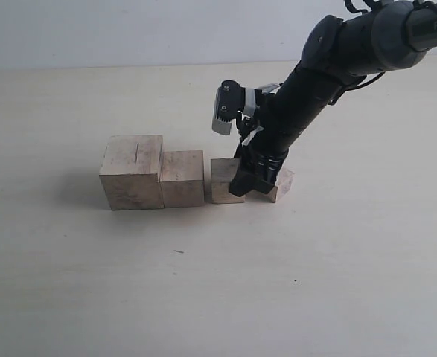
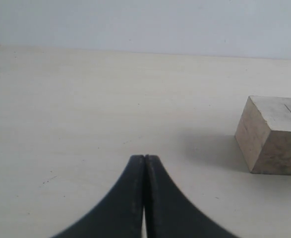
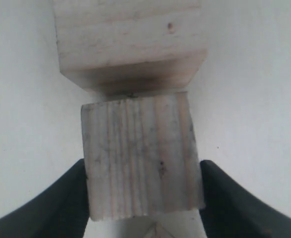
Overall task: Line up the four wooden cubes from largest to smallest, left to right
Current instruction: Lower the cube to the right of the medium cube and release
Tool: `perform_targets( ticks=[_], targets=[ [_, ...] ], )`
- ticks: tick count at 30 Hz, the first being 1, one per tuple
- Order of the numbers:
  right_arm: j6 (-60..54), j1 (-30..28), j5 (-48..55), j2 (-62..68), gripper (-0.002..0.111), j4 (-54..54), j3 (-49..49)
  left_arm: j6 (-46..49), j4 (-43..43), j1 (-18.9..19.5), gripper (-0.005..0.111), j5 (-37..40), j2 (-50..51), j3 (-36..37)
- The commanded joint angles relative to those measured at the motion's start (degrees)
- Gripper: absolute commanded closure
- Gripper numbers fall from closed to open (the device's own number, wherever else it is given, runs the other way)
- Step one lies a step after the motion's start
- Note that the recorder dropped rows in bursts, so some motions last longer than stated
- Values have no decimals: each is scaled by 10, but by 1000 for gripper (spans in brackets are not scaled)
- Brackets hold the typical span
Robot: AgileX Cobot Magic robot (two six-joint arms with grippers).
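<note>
Four pale wooden cubes stand in a row. The large cube (image 1: 132, 171) with a thin crack on top is leftmost, also seen as the large cube (image 2: 271, 136). A medium cube (image 1: 182, 178) touches it, and a second medium cube (image 1: 224, 181) follows after a slim gap. The small cube (image 1: 281, 184) is at the right end, mostly hidden by my right gripper (image 1: 252, 181). My right gripper (image 3: 142, 166) is shut on the second medium cube (image 3: 140, 158), which is just short of the medium cube (image 3: 130, 44) beyond it. My left gripper (image 2: 145, 157) is shut and empty, well apart from the large cube.
The pale tabletop (image 1: 203, 282) stretches around the row on every side. The right arm (image 1: 330, 67) slants down from the upper right. A wall rises behind the table's far edge.
</note>
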Motion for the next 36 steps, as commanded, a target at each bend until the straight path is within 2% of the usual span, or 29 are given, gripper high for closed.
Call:
perform_targets(
  ticks=[1, 14, 17, 22, 30, 36],
  targets=[
    [-3, 1, -10, 2, 108, 11, 1, -4, -1, 0, 107, -7, -3, 2],
    [-3, 1, -18, 2, 108, 32, 1, -4, -1, 0, 107, -7, -3, 2],
    [-3, 1, -18, 2, 104, 33, 1, -4, -1, 0, 107, -7, -3, 2],
    [-3, 1, -18, 2, 88, 36, 1, -4, -1, 0, 107, -7, -3, 2],
    [-5, 1, -18, 2, 50, 65, 1, -4, -1, 0, 107, -7, -3, 2],
    [-5, 1, -18, 2, 36, 71, 1, -4, -1, 0, 107, -7, -3, 2]
  ],
)
